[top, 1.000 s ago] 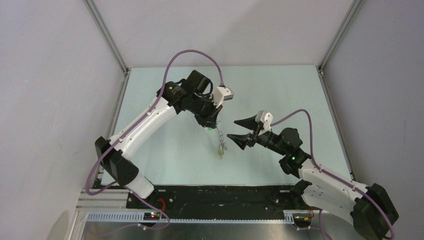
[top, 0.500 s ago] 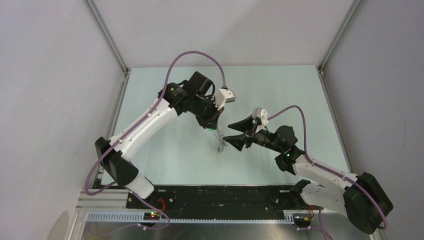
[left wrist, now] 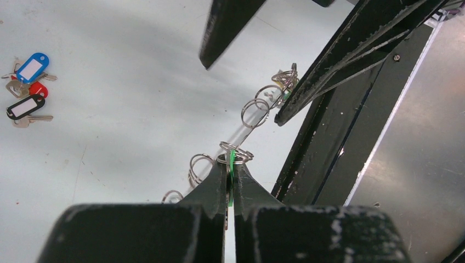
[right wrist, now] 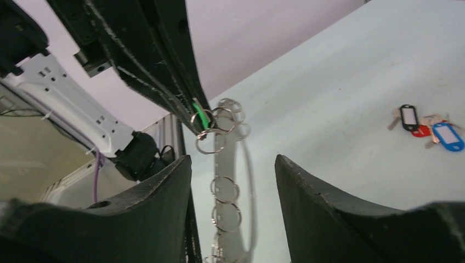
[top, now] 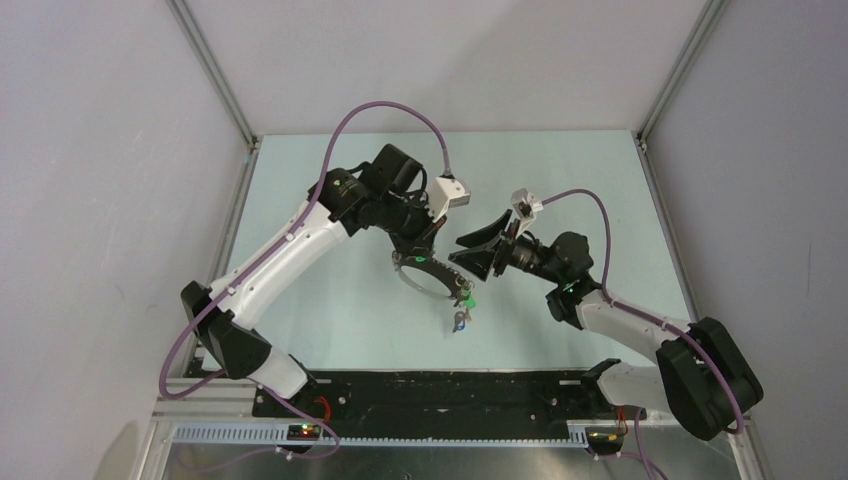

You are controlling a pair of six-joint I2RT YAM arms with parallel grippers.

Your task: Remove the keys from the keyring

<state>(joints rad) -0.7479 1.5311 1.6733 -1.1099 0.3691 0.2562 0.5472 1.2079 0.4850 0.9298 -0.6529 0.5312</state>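
My left gripper (top: 425,255) is shut on the keyring (top: 428,286), a dull hoop held in the air and seen as an arc. Keys (top: 459,321) dangle from its lower right end. In the left wrist view the fingertips (left wrist: 222,170) pinch the hoop's edge (left wrist: 231,160) at a green mark, with small silvery rings (left wrist: 255,112) strung along it. My right gripper (top: 466,251) is open and empty, its fingertips just short of the hoop. In the right wrist view the hoop (right wrist: 221,164) and its rings (right wrist: 225,189) appear between the open fingers (right wrist: 148,213).
A loose cluster of keys with blue, red and black heads lies on the pale green table, shown in the left wrist view (left wrist: 27,104) and the right wrist view (right wrist: 427,129). Grey walls enclose the table (top: 330,320) on three sides.
The hoop has turned in the left gripper, so it now shows as an arc. The right gripper has turned, its open fingertips just short of the hoop.
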